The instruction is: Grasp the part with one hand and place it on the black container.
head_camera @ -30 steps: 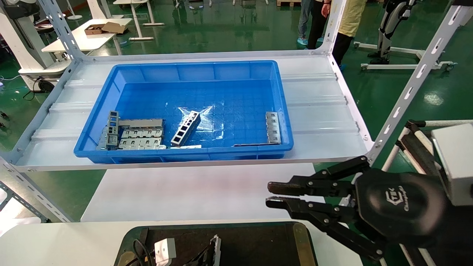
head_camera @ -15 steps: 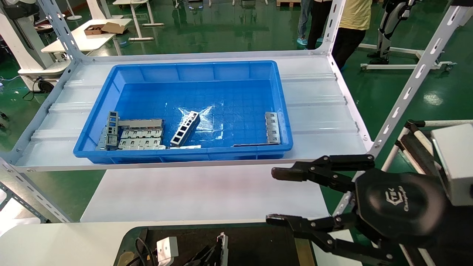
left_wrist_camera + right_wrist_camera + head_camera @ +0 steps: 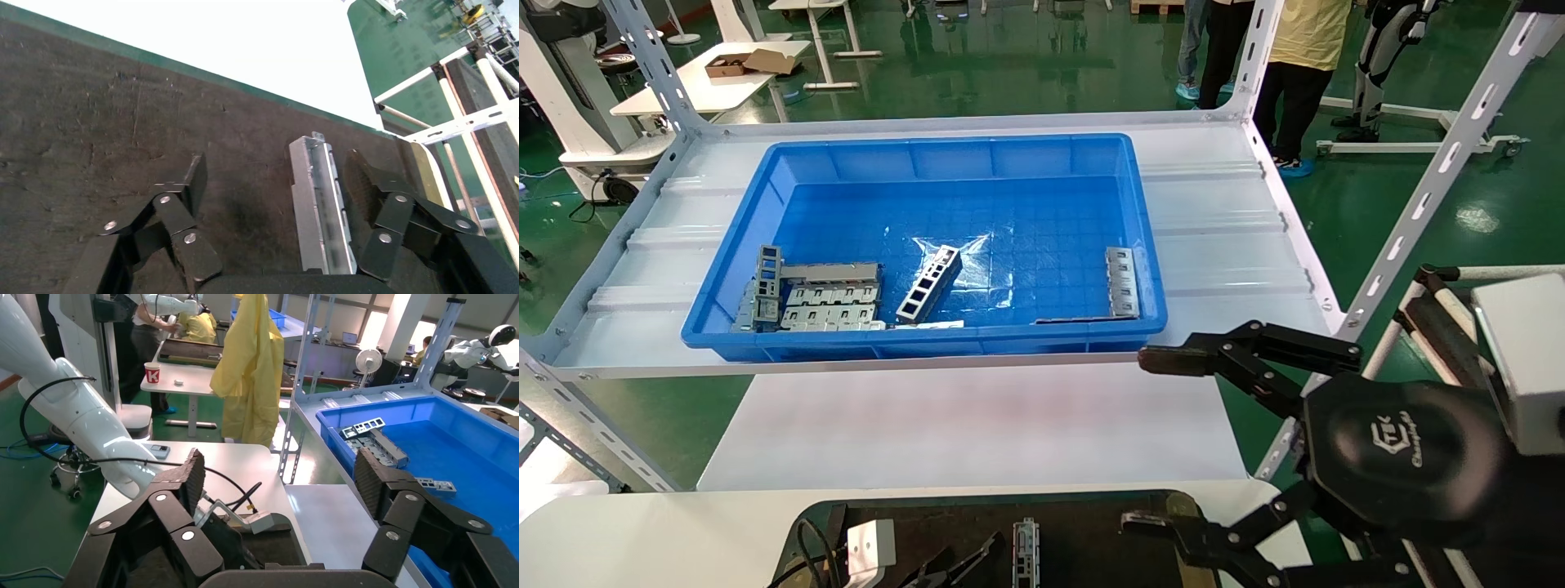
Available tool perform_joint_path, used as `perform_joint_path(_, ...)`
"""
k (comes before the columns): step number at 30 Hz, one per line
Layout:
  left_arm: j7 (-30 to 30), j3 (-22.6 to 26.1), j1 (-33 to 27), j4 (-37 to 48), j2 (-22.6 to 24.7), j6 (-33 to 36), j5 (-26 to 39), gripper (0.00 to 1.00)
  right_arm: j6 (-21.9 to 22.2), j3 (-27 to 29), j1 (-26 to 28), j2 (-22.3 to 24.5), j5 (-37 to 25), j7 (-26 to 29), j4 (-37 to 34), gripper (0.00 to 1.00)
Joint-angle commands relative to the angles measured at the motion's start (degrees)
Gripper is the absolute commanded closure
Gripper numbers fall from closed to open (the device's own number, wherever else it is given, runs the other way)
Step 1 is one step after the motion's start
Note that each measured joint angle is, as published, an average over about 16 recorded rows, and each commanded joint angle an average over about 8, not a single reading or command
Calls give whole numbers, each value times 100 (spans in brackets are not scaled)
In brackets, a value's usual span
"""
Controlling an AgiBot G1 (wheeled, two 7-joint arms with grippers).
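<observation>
The part [image 3: 321,208], a slim grey slotted channel strip, lies flat on the matte floor of the black container [image 3: 122,116]. My left gripper [image 3: 278,171] is open just above the floor. The strip lies between its fingers, close beside one finger [image 3: 367,184] and apart from it. In the head view the part [image 3: 1026,554] shows at the bottom edge on the black container [image 3: 1091,535], with the left gripper [image 3: 977,559] beside it. My right gripper [image 3: 1152,439] is wide open and empty, hovering past the container's right corner.
A deep blue bin [image 3: 928,155] on the shelf holds a ladder-like bar [image 3: 929,284], flat tabbed plates [image 3: 829,306] and another piece [image 3: 1122,282]. Slanted shelf posts [image 3: 1418,196] stand near the right arm. People stand behind the shelf.
The left gripper has opened and let go of the part, which now lies flat on the black container. The right gripper has opened from almost shut to wide open.
</observation>
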Motion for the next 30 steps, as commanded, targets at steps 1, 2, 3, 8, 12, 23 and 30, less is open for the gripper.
perform_joint_path(1,13,19,10,-112,-98,0,-14,0,0,0,0,0,0,0,0,0)
perform_joint_path(2,20,18,11,-146,-144,31,-3,0,0,-1,0,0,0,0,0,0)
perform_joint_path(3,29,14,11,-175,-189,72,14,0,0,-1,0,0,0,0,0,0)
perform_joint_path(8,94,-66,10,-254,-412,411,162,0,1,-2,0,1,1,-1,0,0)
perform_joint_path(12,193,-231,28,-284,-615,835,314,0,1,-2,1,1,2,-1,0,0)
perform_joint_path(23,986,-1214,272,-312,-1221,2604,186,0,2,-4,1,2,3,-2,0,0)
perform_joint_path(30,1925,-1966,520,-282,-1663,3961,-381,0,2,-5,1,2,4,-3,0,0)
